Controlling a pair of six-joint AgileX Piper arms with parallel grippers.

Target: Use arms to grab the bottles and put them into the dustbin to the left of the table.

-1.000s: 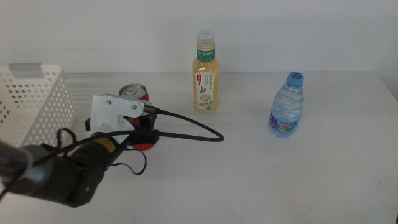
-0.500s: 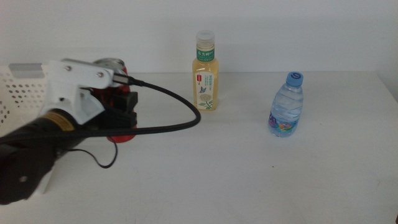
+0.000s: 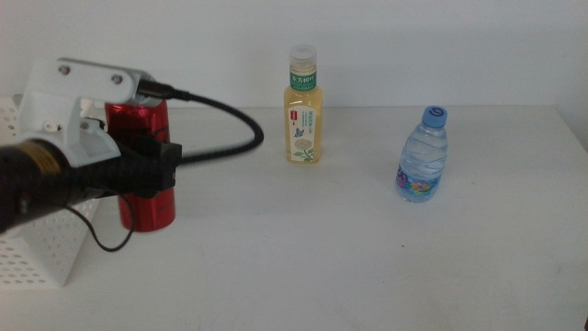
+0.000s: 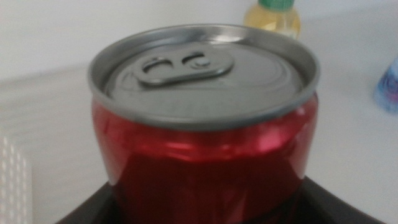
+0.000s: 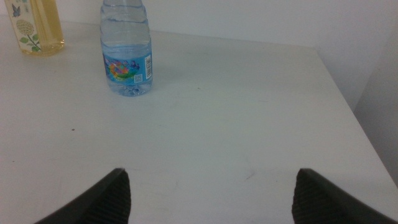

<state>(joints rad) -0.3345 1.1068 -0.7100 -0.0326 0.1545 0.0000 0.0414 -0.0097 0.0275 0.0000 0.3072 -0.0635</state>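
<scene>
table (image 3: 386,257): lying flat and wide, plain white, matte; carrying the two bottles on its far half.
dustbin (image 3: 41,244): sitting at the left edge of the table, white plastic, walls perforated with rows of round holes; mostly hidden behind the left arm.
left arm: reaching in from the left in the middle view, dark body with a white camera mount on top and a black cable looping off toward the tea bottle.
left gripper (image 3: 147,175): pinching the red can around its middle, holding it raised off the table just beside the dustbin.
red can (image 3: 140,165): standing upright, long axis vertical, silver lid and pull tab facing up; glossy red metal cylinder.
tea bottle (image 3: 303,108): standing upright at the far middle of the table, yellow liquid, pale cap, green label band.
water bottle (image 3: 424,156): standing upright to the right, well apart from the tea bottle; clear ribbed plastic, blue cap, coloured label.
right gripper (image 5: 211,193): waiting low over the right side of the table, dark wedge jaws spread wide, gripping nothing.
</scene>
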